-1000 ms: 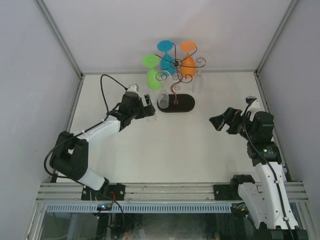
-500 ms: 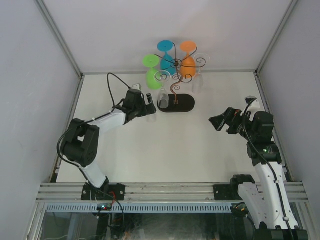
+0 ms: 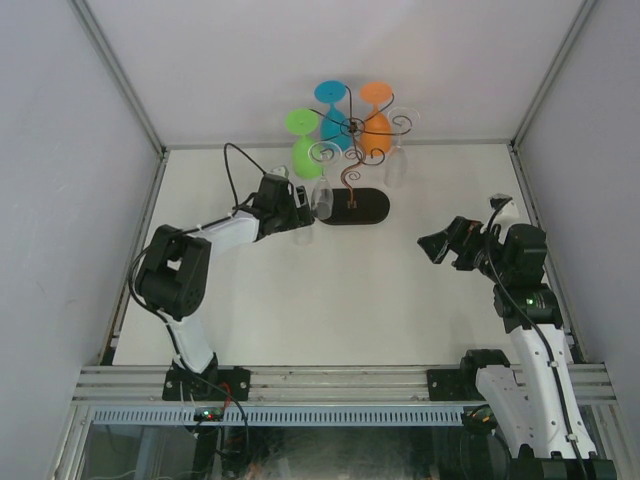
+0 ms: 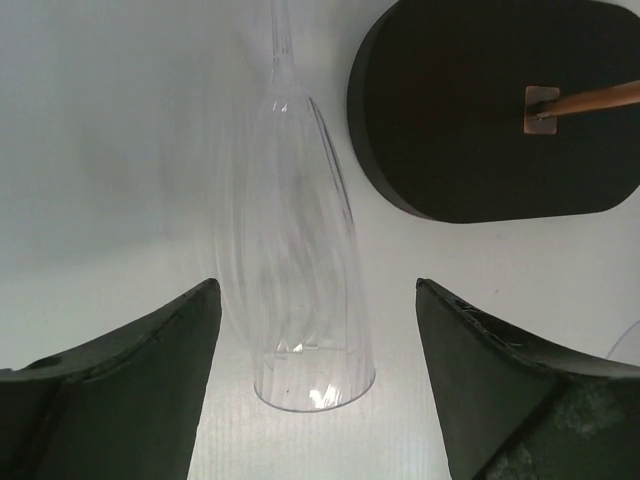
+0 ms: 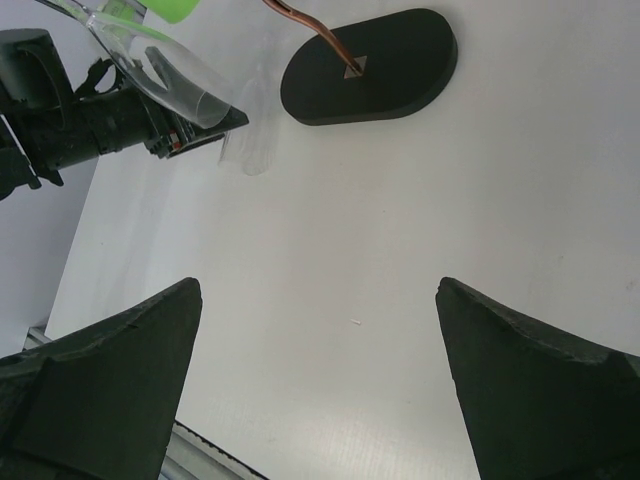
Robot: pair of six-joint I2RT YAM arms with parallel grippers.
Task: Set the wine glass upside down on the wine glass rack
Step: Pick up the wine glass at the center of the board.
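Starting at your left end effector [image 4: 315, 300], you can see both dark fingers [image 4: 130, 380] spread apart with the clear wine glass [image 4: 300, 250] between them. A strip of white table [image 3: 330, 300] shows on each side of the bowl, so nothing is gripped. The glass has its open rim toward the wrist camera and its thin stalk running away from it. From above, you see it beside the wine glass rack [image 3: 352, 128]; you cannot tell whether its rim touches the table.

Just right of the glass lies the rack's black oval base [image 4: 480, 110], with the copper-brown stem [image 4: 590, 97] rising from a small square plate on it. The base sits near the middle of the table's far edge. Further out on the rack, a green glass [image 3: 307, 158], a blue glass [image 3: 333, 128], an orange glass [image 3: 376, 135] and two other clear glasses hang upside down.

Your right end effector [image 5: 317, 290] hovers near the table's right edge, well apart from the rack. Its jaws are wide and empty, and it points toward the base and the left arm.
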